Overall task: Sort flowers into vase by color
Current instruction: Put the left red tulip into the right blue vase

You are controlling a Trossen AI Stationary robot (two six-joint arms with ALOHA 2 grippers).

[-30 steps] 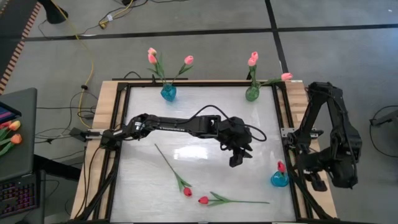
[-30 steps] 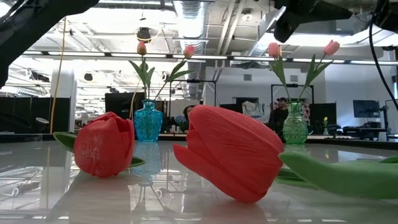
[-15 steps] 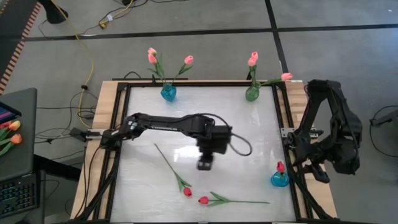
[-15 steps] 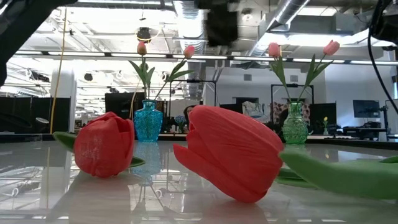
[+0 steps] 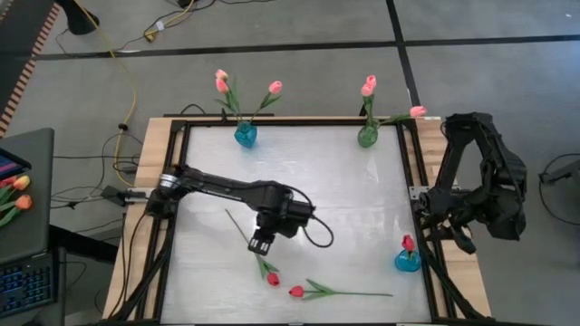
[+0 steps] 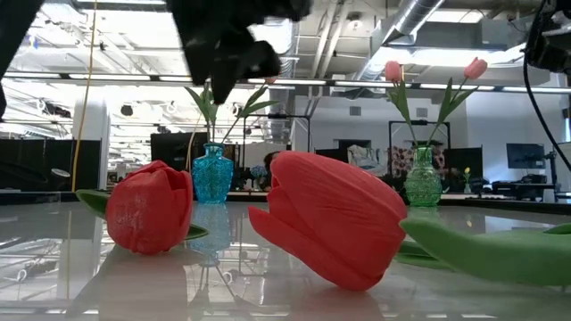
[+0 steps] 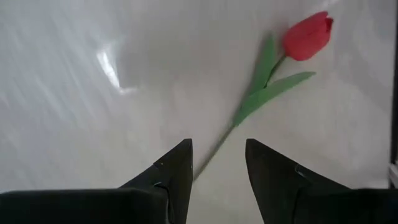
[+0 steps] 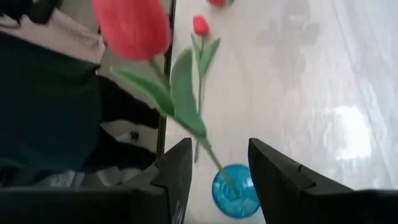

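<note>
High view: the left end effector (image 5: pixel 259 244) hangs over the stem of a red tulip (image 5: pixel 273 279) lying on the counter (image 5: pixel 362 199). Its fingers (image 7: pixel 177 165) are spread and empty, the stem running between them. The right end effector (image 8: pixel 217 163), parted and empty, waits above the blue vase (image 5: pixel 407 262).

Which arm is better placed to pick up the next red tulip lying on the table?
Left. The left gripper hovers open right over the stem of a loose red tulip, while the right gripper sits at the table's edge above the blue vase.
</note>
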